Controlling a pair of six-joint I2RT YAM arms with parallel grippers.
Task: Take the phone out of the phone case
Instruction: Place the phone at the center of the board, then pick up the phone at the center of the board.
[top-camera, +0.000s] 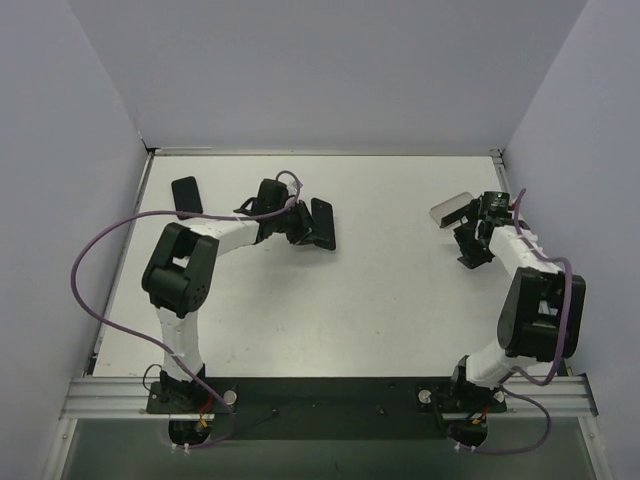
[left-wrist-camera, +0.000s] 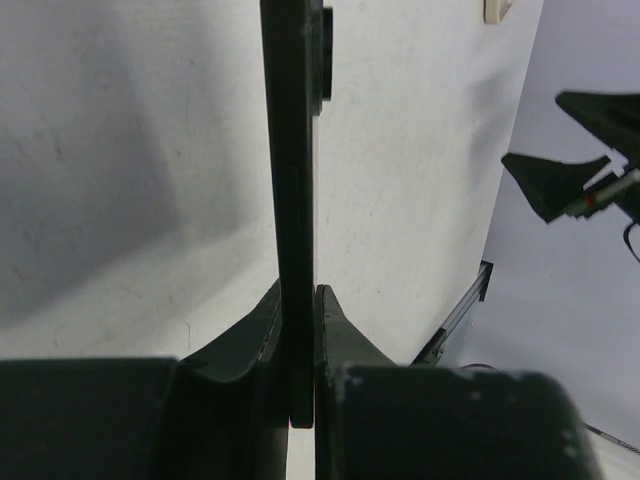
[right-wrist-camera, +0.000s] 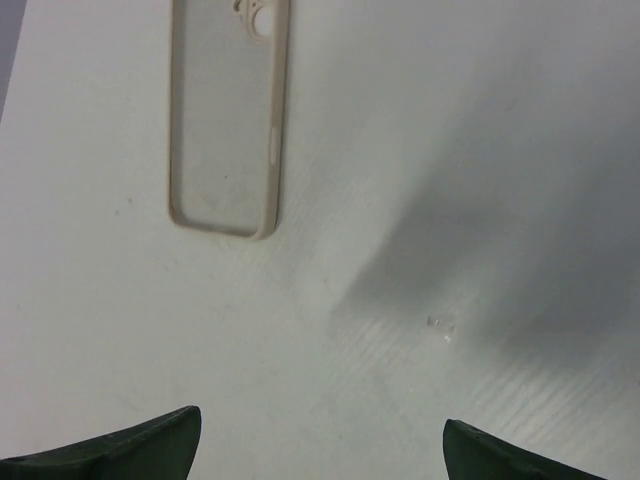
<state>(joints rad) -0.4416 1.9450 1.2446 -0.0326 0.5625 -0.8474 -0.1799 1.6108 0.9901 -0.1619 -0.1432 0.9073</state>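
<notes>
Two arms reach out over the white table (top-camera: 400, 300), and only the left has a piece. The left gripper (top-camera: 303, 225), out toward the middle of the far half, is pinching the black phone (top-camera: 322, 224). From its wrist camera the phone (left-wrist-camera: 295, 180) shows edge-on as a thin dark strip, with one finger (left-wrist-camera: 255, 335) pressed against one face and the other against the opposite face. It stretches straight away from the gripper (left-wrist-camera: 298, 345), with the camera bump at the end farthest from the fingers. From overhead, its long axis runs roughly from the far edge toward the near edge, with the near end leaning a little to the right. I cannot tell whether its lower edge touches the table. The phone case (top-camera: 452, 209) lies flat by the far right corner, well apart from the phone, and its long axis slants from near-left to far-right. In the right wrist view the case (right-wrist-camera: 228, 120) is a beige frame with a clear back that the table shows through, and its camera cut-out is at the end away from the fingers. The right gripper (top-camera: 470, 238) hangs just beside the case on its near side, touching nothing, and its fingers (right-wrist-camera: 140, 445) are spread wide with bare table between them. A separate dark flat slab (top-camera: 186, 195) rests near the far left corner, beyond the left arm's elbow.
</notes>
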